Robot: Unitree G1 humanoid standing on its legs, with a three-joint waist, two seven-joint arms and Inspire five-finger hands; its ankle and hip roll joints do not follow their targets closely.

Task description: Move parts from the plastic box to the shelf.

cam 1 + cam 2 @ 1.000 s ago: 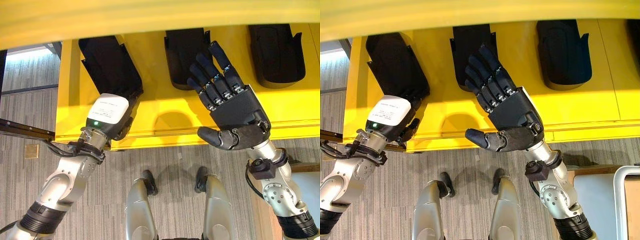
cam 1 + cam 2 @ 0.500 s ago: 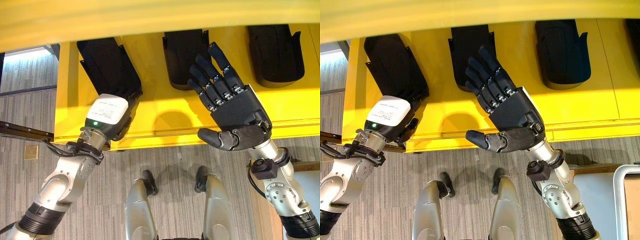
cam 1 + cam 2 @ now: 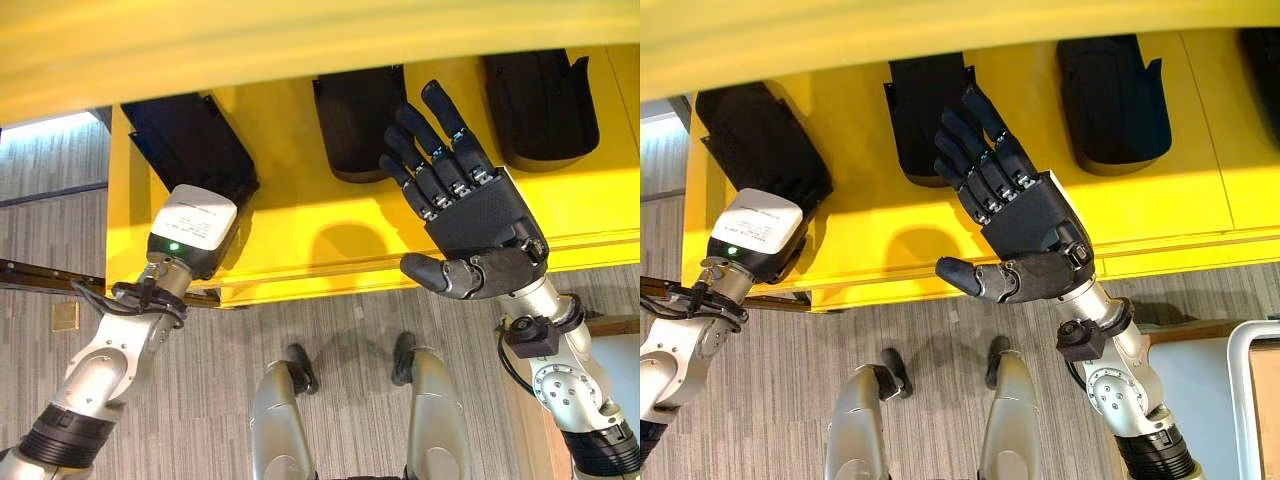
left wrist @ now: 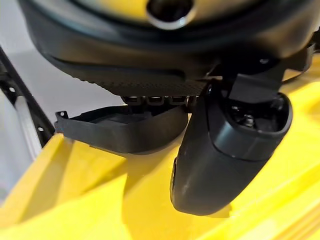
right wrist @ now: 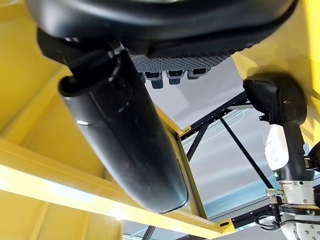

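Four black parts lie on the yellow shelf (image 3: pixel 300 230), long axes running front to back. At the left part (image 3: pixel 185 140) the left hand (image 3: pixel 192 228) covers its near end, fingers hidden, grip perhaps unreadable. By the near end of the second part (image 3: pixel 355 120), the right hand (image 3: pixel 465 205) hovers flat and empty; the other two lie beyond. No writing is legible.

- Grey striped carpet floor (image 3: pixel 340 330) under everything.
- Small square brass-coloured floor plate (image 3: pixel 65 315) set into it.
- Dark metal rail (image 3: pixel 50 272) crossing at left.
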